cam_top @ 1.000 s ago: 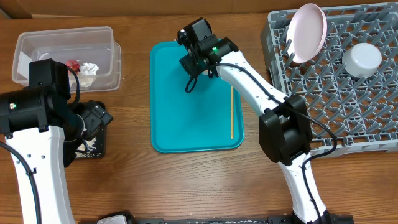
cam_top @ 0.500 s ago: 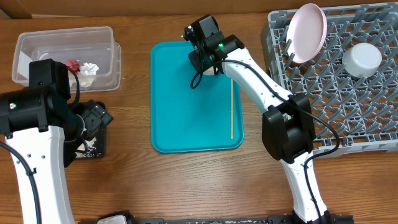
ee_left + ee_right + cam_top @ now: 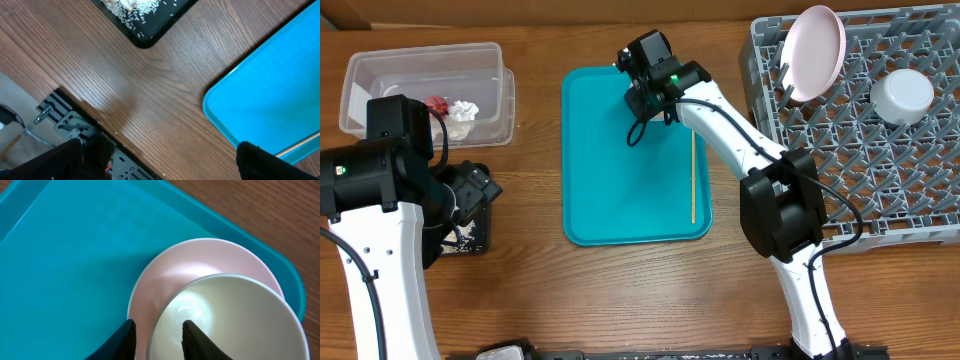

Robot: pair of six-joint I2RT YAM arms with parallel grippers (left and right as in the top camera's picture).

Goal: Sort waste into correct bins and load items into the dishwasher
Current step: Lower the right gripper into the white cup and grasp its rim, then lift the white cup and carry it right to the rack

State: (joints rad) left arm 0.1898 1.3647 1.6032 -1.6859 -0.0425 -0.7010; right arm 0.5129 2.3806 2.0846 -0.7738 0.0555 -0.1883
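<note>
My right gripper (image 3: 156, 341) is shut across the rims of two stacked bowls: a cream-white bowl (image 3: 235, 320) sits inside a pink bowl (image 3: 165, 280). They are at a far corner of the teal tray (image 3: 75, 245). In the overhead view the right gripper (image 3: 646, 97) hides both bowls. The thin wooden stick (image 3: 693, 180) lies on the tray's right side. The plate (image 3: 817, 52) and white cup (image 3: 903, 93) stand in the grey rack (image 3: 860, 140). My left gripper (image 3: 155, 167) is open and empty over bare wood beside the black tray (image 3: 150, 37), which holds rice crumbs.
The clear tub (image 3: 380, 70) at the far left holds a red wrapper (image 3: 437, 104) and a white napkin (image 3: 465, 110). The black tray (image 3: 460, 238) is mostly hidden under the left arm. The teal tray's near corner (image 3: 260, 95) shows in the left wrist view.
My right gripper has shifted a little to the right along the tray's far end, then stayed. The left arm has not moved.
</note>
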